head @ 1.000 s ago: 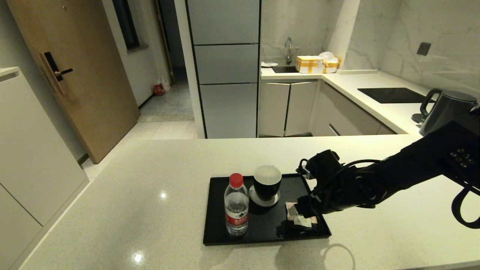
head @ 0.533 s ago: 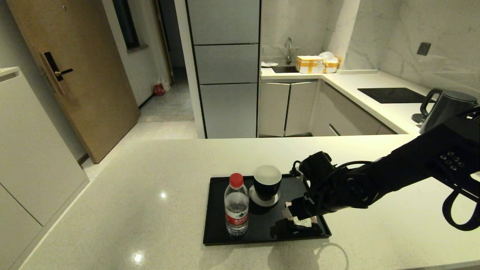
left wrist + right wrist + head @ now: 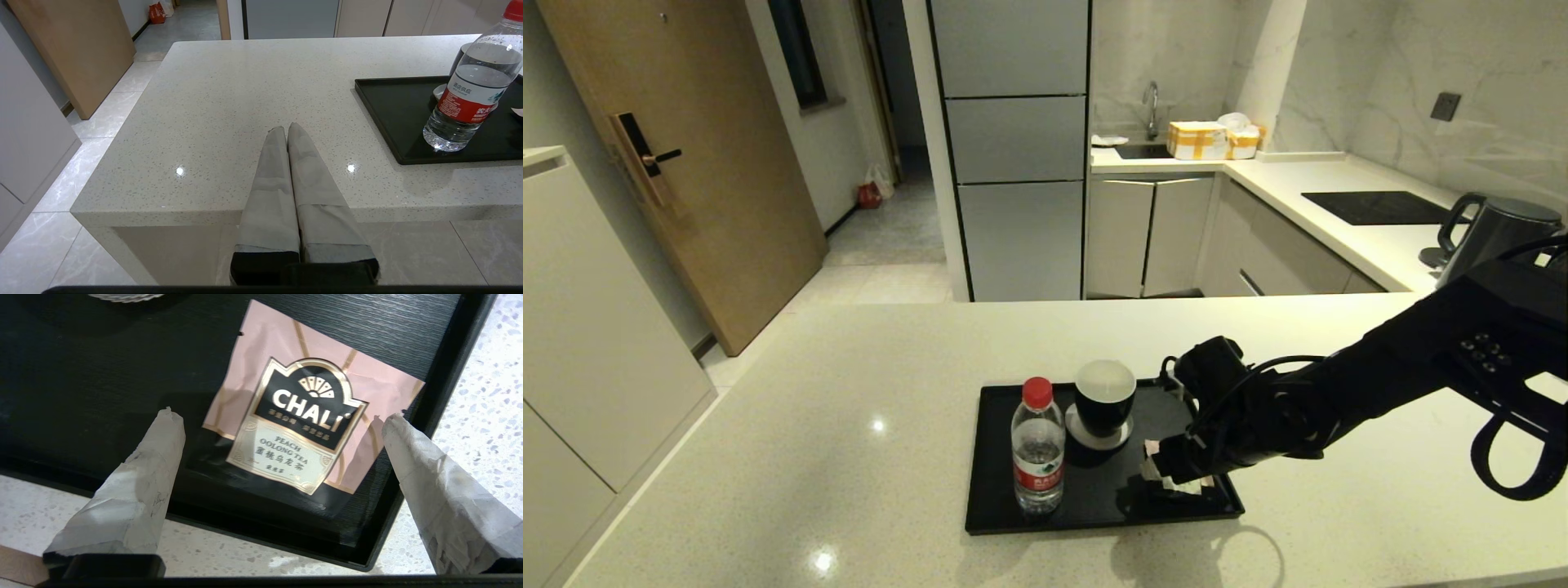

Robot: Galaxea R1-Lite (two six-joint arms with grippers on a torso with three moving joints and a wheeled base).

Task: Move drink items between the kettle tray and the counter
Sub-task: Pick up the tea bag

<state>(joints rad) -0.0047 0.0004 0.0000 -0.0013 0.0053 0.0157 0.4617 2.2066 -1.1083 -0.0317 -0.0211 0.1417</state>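
Note:
The black kettle tray [image 3: 1005,506] lies on the cream speckled counter [image 3: 849,425]. A clear water bottle [image 3: 1038,457] with a red cap and label stands upright at the tray's front left, also seen from the left wrist as bottle [image 3: 470,94]. The pink tea sachet [image 3: 310,416] lies flat in the tray's front right corner; in the head view the sachet [image 3: 1188,487] is mostly covered. My right gripper [image 3: 1168,478] hovers just above it, open, its fingertips [image 3: 167,416] straddling the sachet without touching. My left gripper [image 3: 287,127] is shut on nothing, over the counter's front edge.
A black cup on a grey coaster [image 3: 1104,396] stands at the tray's back middle, close to the right wrist. A dark kettle [image 3: 1494,237] and a black cooktop [image 3: 1376,207] are on the far right counter. Boxes [image 3: 1199,139] sit by the sink.
My right gripper has shifted left and down over the sachet, covering more of it. The bottle, cup and left arm have not moved.

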